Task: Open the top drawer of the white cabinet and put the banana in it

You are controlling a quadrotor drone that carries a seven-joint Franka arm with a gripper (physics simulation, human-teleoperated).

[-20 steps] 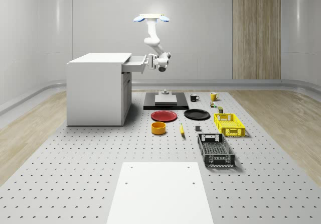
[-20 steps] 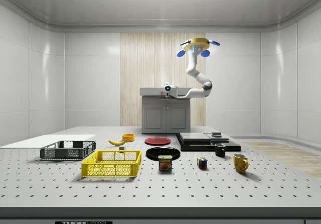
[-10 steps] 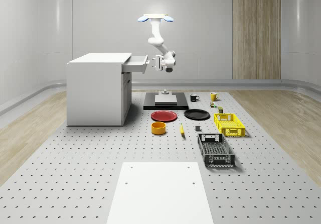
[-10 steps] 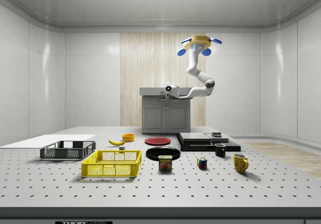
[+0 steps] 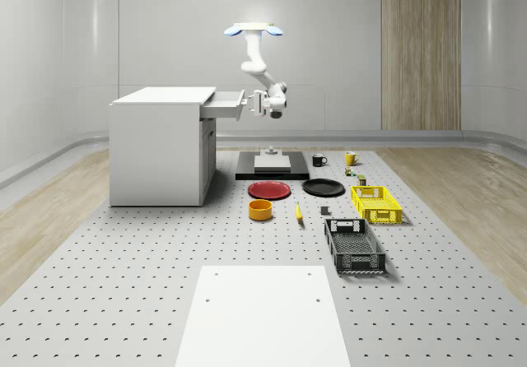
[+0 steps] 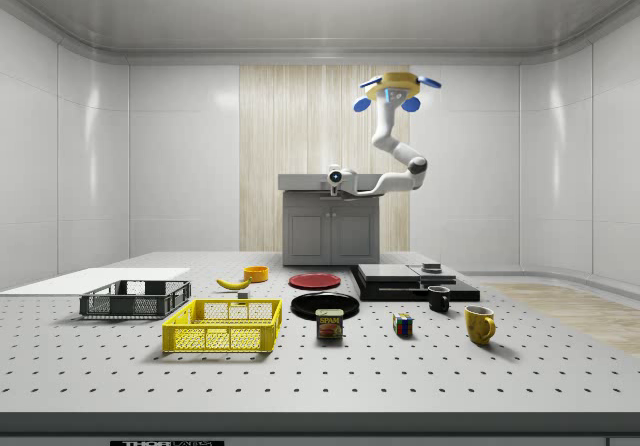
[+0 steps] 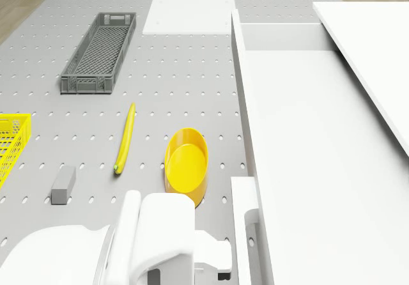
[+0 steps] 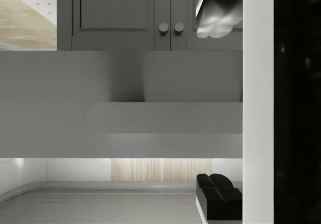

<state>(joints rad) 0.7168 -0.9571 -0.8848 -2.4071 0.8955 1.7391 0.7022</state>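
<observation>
Since 1.0 s ago the drone (image 5: 253,30) and arm are seen shifted toward the whole-scene view's right, away from the white cabinet (image 5: 160,146), and the top drawer (image 5: 223,104) is left pulled out; vs. 0.5 s ago almost nothing is changed. The drone is seen hovering high, just off the cabinet's drawer side, above the black platform (image 5: 272,169). The arm is bent down and back toward the cabinet so the hand (image 5: 255,104) is kept level with the drawer front, right by it. Whether contact is held w/ the front can't be told, and how far the hand is open can't be told either. In the wrist view the drawer front's handle (image 8: 165,117) is seen close up, w/ the cabinet's lower doors behind.

Drawer is judged open enough; the pull seems done, so the hand is prob. about to be freed for the pick.

The banana (image 7: 124,138) is left lying flat on the bench (image 5: 123,276), beside the yellow bowl (image 7: 186,167), well apart from the cabinet top. It's seen in the side view too (image 6: 233,283), near the red plate (image 6: 314,280). Next, a descent to the bench and a low grasp across the banana's thin body will likely be needed.
</observation>
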